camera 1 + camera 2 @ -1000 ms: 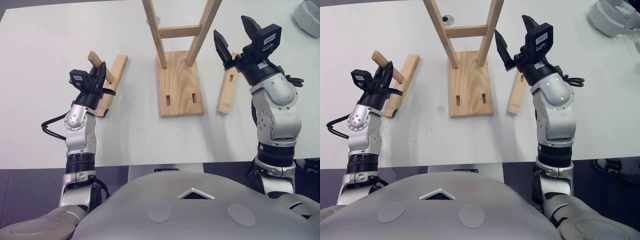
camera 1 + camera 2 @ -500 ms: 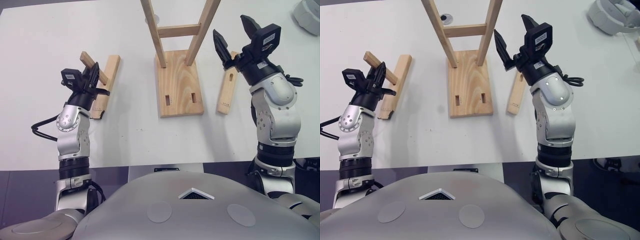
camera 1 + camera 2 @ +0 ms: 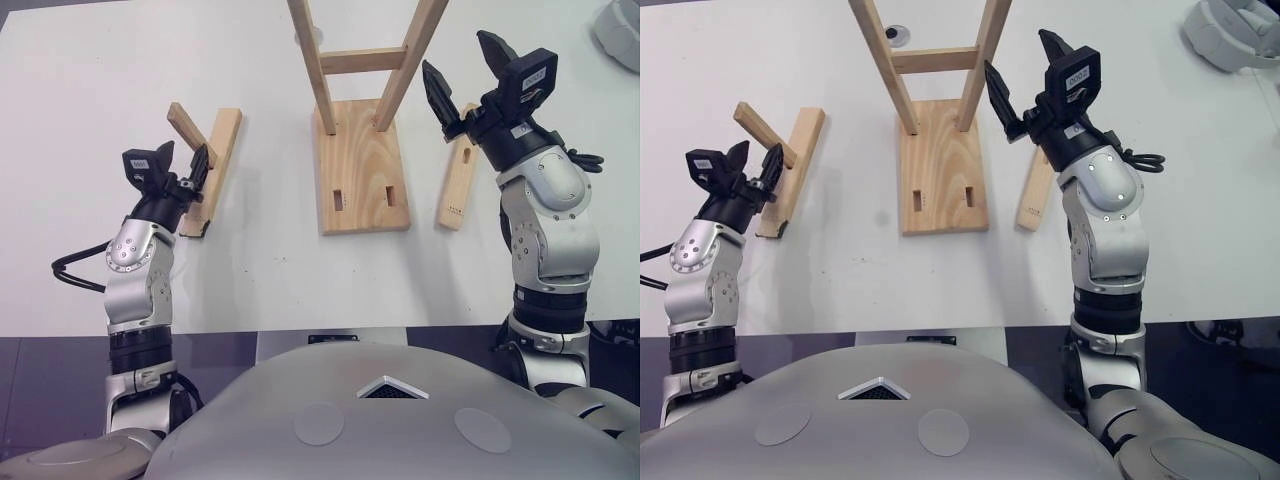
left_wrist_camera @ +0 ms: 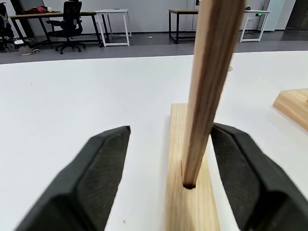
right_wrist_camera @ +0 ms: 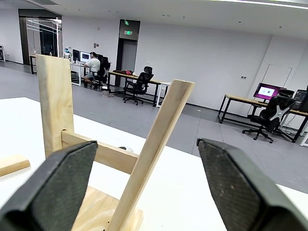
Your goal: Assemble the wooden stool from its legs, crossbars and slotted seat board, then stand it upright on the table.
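Though unheld, crossbar [image 4: 207, 96] in leg's slot [image 4: 188, 184]

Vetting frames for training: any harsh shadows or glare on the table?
Left eye view: white table evenly lit, only faint soft shadows edging the pale wooden slotted seat board. Left wrist view: no glare on the light wooden slotted bar.

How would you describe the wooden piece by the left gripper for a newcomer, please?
On the table, look left of the seat board. The leg lying flat there, unlike the bare leg on the right, has a crossbar standing in its slot.
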